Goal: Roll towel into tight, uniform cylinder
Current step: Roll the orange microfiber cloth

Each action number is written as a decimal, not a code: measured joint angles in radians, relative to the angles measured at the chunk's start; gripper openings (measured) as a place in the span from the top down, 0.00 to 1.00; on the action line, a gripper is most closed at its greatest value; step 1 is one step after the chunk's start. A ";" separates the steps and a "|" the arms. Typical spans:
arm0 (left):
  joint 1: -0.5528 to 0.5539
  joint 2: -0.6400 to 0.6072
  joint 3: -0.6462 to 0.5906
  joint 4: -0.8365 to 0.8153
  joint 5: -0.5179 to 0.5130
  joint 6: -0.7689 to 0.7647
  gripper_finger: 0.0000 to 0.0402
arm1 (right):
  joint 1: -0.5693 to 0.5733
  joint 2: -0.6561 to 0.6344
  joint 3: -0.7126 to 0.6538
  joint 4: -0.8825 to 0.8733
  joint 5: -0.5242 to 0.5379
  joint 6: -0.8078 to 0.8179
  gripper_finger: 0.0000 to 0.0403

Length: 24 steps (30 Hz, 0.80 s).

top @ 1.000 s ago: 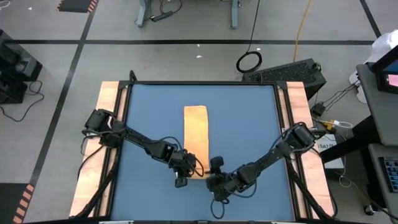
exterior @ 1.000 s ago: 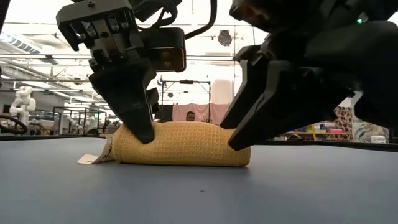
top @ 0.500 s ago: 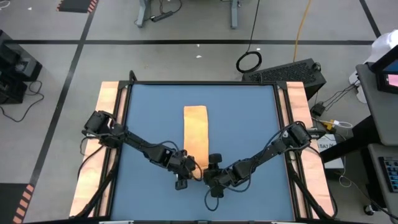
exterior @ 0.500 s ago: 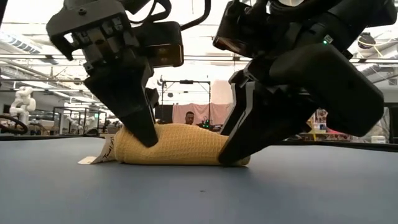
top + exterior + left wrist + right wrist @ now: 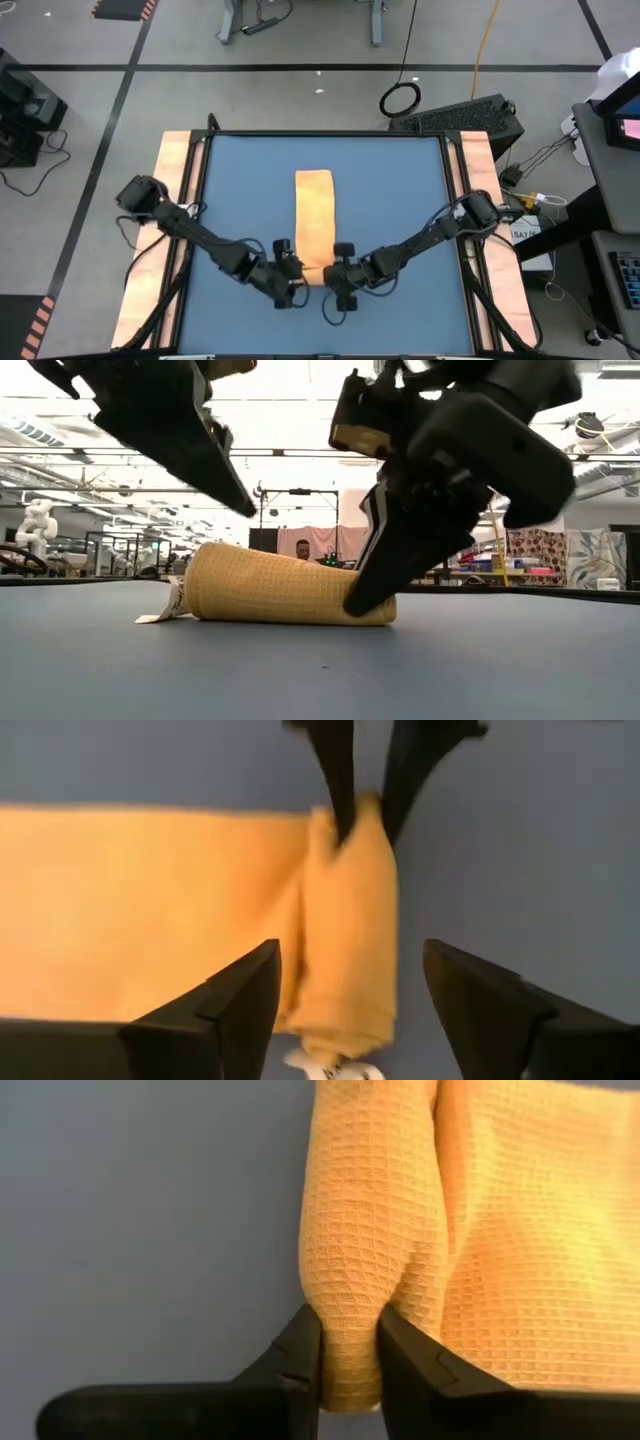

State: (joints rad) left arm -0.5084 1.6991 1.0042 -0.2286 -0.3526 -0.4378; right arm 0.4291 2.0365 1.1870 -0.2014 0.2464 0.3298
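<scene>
Fig. legend. Towel (image 5: 314, 222) lies mid-bench (image 5: 400, 200) as a long strip running far-to-near; its near end is wound into a short roll (image 5: 285, 597), the rest is flat. Small white tag (image 5: 160, 615) pokes out at the roll's left end; no print legible, and no brand or other writing readable anywhere.

Change vs. a sec. ago: left gripper (image 5: 345, 995), then pressed on the roll's left end, is now lifted clear w/ jaws spread wide, straddling that end w/o touching. Right gripper (image 5: 348, 1350), then at the roll's right end w/ jaws wider, has pinched down; its jaws now stand narrow, clamping the cloth at the right end.

Meaning (judgement): arms look mid re-grip, the right one holding the roll from unwinding while the left resets. Only a few turns are wound and most of the strip remains, so the task is early. In the low view the left end looks fatter than the right, so uniformity may need correcting.
</scene>
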 joint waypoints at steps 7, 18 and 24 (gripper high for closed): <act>-0.104 0.058 0.002 0.036 -0.156 0.034 0.36 | -0.088 -0.011 0.000 0.004 -0.194 -0.042 0.86; -0.148 0.195 0.003 0.063 -0.339 0.087 0.36 | -0.210 -0.019 -0.003 0.003 -0.499 -0.109 0.86; -0.140 0.214 0.003 0.047 -0.303 0.080 0.38 | -0.238 -0.019 -0.003 0.004 -0.556 -0.111 0.85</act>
State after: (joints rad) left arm -0.6483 1.9133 1.0077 -0.1818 -0.6560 -0.3574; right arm 0.1907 2.0178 1.1839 -0.1974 -0.3092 0.2190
